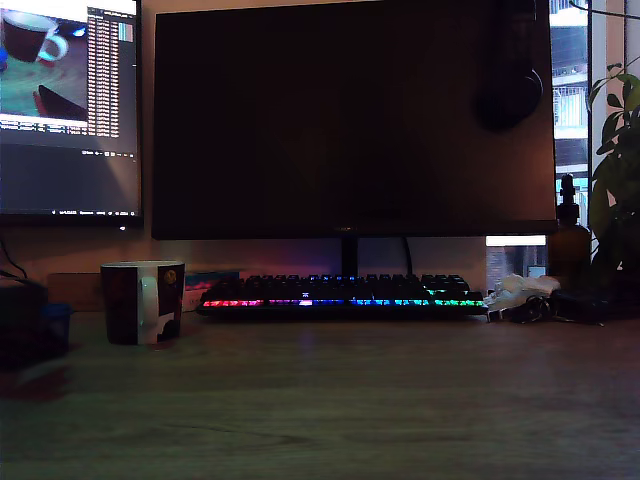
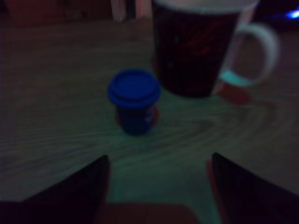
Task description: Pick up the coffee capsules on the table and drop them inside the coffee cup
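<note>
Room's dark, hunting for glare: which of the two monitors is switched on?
The left-edge monitor in the exterior view, showing a picture and text; the central monitor is black.

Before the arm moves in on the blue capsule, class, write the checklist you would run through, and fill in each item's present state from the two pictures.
1. Pincer open: ok, its two dark fingers stand wide apart with nothing between them.
2. Blue capsule ahead of the pincer: ok, it stands on the table, rim uppermost, clear of both fingers.
3. Capsule apart from the coffee cup: ok, table shows between them in the dim wrist view.
4. Cup upright, mouth up: ok in the exterior view.
5. Cup empty: cannot tell.
6. Cream-beige capsule located: not ok, not visible in either view.
</note>
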